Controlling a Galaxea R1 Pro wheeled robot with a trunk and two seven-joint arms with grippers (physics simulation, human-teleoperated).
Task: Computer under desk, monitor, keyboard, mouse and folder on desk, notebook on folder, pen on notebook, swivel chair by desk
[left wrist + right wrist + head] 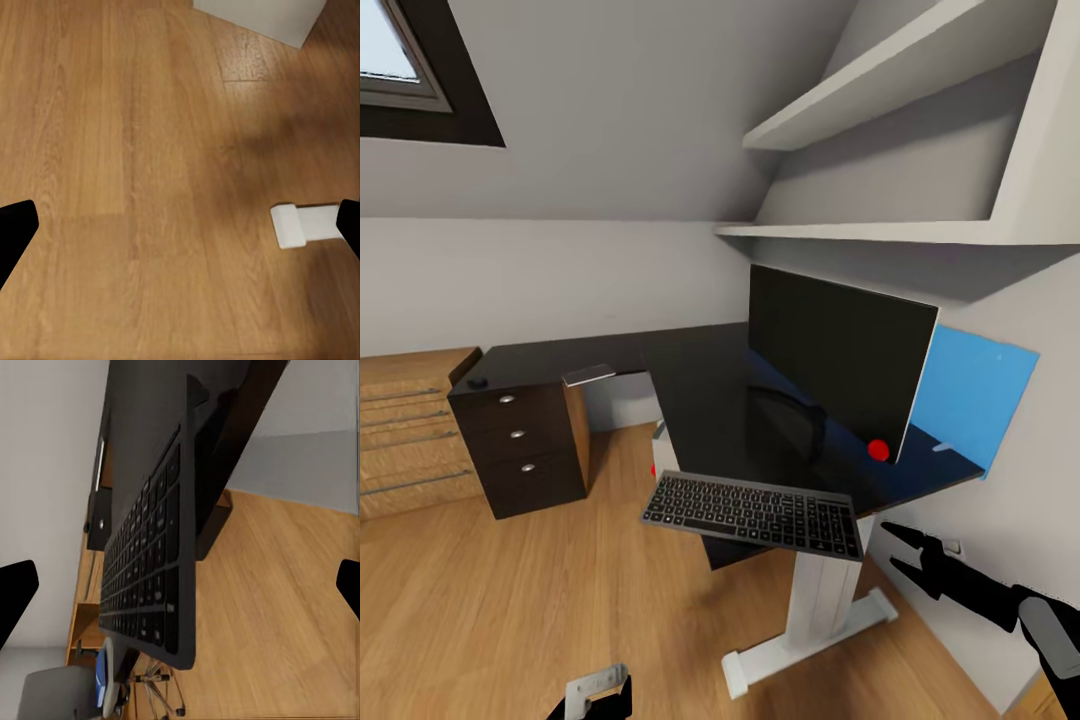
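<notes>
The right gripper (905,552) hangs low beside the white wall, its two black fingers spread apart and holding nothing. Just ahead of its fingertips, close but apart, lies the keyboard (753,514) on the near edge of the black counter (700,400), its front overhanging the edge. In the right wrist view the keyboard (150,562) runs lengthwise between the spread fingers, and past its far end stand the swivel chair (67,694) and something blue on its seat. Behind the keyboard in the head view, the monitor (840,360) stands upright on the counter, with a small red object (878,450) at its lower corner. The left gripper (598,695) sits low over the wooden floor (135,187), its fingers wide apart, with the counter's white foot (306,225) near one fingertip.
</notes>
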